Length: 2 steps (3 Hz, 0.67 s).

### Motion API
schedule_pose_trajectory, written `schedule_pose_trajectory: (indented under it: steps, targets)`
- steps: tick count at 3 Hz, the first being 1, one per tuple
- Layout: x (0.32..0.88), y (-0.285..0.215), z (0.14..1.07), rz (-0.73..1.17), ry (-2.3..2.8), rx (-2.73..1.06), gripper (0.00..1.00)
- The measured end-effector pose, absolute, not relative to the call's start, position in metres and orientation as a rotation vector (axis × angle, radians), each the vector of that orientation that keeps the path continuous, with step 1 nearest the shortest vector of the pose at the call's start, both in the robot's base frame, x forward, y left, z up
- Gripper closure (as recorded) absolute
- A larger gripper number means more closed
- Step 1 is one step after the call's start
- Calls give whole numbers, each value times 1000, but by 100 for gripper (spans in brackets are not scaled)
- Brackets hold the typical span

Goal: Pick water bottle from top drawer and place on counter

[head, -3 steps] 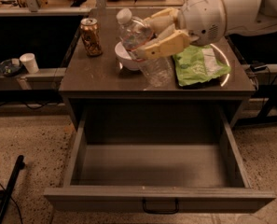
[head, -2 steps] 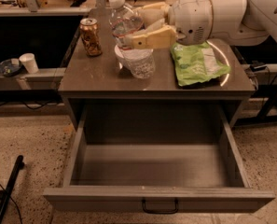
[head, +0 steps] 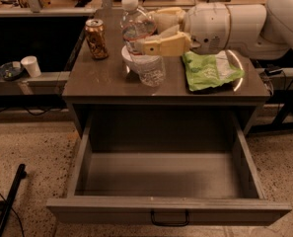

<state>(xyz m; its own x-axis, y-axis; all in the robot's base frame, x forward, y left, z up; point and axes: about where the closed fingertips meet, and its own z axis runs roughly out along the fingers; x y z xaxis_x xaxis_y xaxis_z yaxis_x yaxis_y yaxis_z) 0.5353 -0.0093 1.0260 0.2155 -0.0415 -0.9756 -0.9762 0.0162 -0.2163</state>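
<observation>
My gripper (head: 153,33) reaches in from the right and is shut on the water bottle (head: 141,41), a clear ribbed bottle with a white cap. The bottle is nearly upright, leaning slightly left, with its base low over the counter (head: 101,80), in front of a white bowl (head: 131,58). Whether the base touches the counter I cannot tell. One yellow finger (head: 165,46) crosses the bottle's front; the other is behind it. The top drawer (head: 168,181) is pulled fully open below the counter and shows nothing inside.
A brown patterned drink can (head: 96,38) stands at the counter's back left. A green chip bag (head: 210,70) lies on the right. A white cup (head: 31,66) and a dark dish (head: 9,70) sit on a low shelf to the left. A black pole (head: 8,201) lies on the floor.
My gripper has turned with the bottle, barely shifting, and the bottle has tipped from slanted to nearly upright over the counter's middle.
</observation>
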Motion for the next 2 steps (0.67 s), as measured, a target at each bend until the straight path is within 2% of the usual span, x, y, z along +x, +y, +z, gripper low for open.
schedule_pose_trajectory:
  steps: [2]
  targets:
    - [508, -41, 1025, 925, 1048, -1126, 100]
